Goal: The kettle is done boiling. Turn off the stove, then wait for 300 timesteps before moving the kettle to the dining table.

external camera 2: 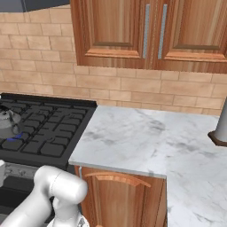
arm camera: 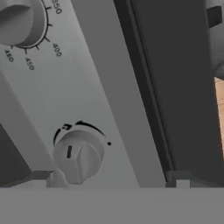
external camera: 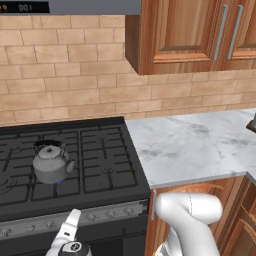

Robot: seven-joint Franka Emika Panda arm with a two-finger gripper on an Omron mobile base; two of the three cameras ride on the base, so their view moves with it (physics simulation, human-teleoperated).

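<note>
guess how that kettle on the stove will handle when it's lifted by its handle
The kettle looks like rigid metal, so it probably won't flex. Its squat, rounded body suggests it sits stably on the stove grate but may swing under the arched handle. The smooth shell looks slippery, so the handle seems the safer grip.

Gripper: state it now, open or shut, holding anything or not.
Gripper: open, holding nothing; its fingertips stand wide either side of a stove knob on the silver front strip, not closed on it.
</note>
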